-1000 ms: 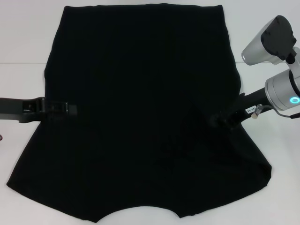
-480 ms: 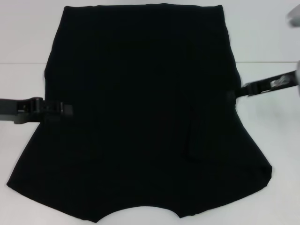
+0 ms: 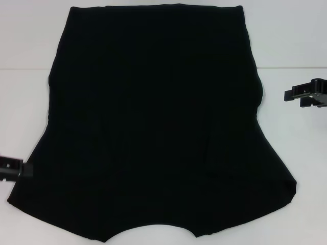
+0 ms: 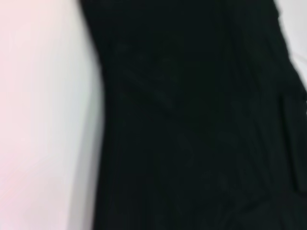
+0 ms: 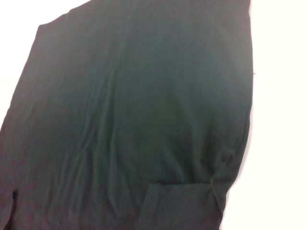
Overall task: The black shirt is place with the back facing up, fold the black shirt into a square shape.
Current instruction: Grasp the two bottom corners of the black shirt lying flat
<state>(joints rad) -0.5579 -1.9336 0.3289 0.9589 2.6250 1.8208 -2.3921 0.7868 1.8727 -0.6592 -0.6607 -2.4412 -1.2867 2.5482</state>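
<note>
The black shirt (image 3: 153, 127) lies flat on the white table, plain side up, its hem at the far end and its collar notch at the near edge. Both sleeves look folded in over the body; the right wrist view shows the shirt (image 5: 134, 110) with a folded flap (image 5: 182, 203) at one edge. My left gripper (image 3: 18, 169) reaches in low on the left, its tip at the shirt's near left corner. My right gripper (image 3: 292, 95) hovers off the shirt's right edge, open and empty. Black cloth (image 4: 192, 120) fills most of the left wrist view.
The white table (image 3: 25, 41) shows bare on both sides of the shirt and behind it. The shirt's near edge reaches the bottom of the head view.
My right gripper let go of the right sleeve, left it folded on the body, and pulled back to the right. My left gripper drew out from the left side and moved nearer, to the lower left corner.
</note>
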